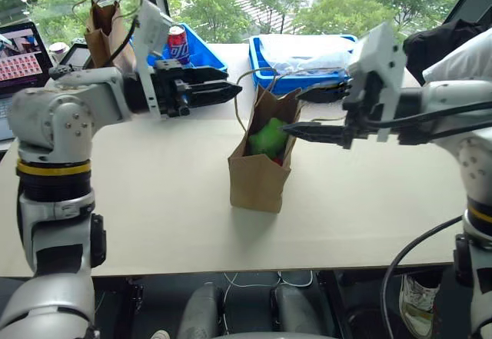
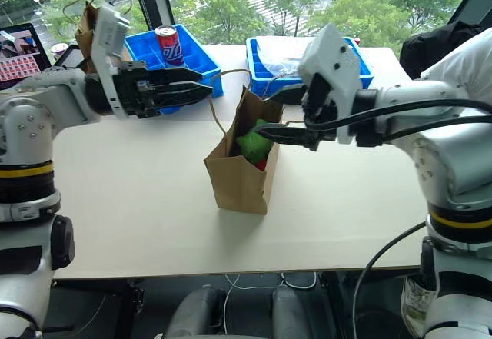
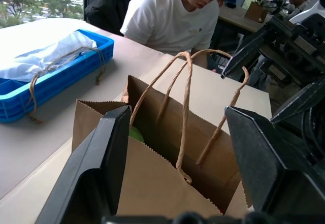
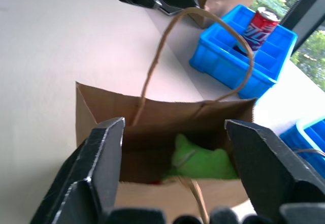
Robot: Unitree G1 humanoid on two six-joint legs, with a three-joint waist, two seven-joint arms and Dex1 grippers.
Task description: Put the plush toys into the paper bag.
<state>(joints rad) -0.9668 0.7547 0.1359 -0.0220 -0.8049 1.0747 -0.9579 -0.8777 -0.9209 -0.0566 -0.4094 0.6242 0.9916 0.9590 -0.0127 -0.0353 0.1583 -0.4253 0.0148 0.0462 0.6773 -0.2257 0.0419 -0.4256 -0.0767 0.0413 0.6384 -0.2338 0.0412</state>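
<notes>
The light-brown paper bag stands upright and open in the middle of the white table, its twine handles raised. Inside lie the plush toys: the lime-green one on top and a sliver of the red one beneath it. My left gripper hovers level to the left of the bag's mouth, open and empty. My right gripper is at the bag's right rim, open, one finger above the opening. In the right wrist view the green toy shows in the bag, between the spread fingers.
At the back, a blue tray holds a red soda can, and a second blue tray holds clear plastic wrap. A narrower, darker paper bag and a laptop are at the far left. A person in a white shirt sits at the table's right end.
</notes>
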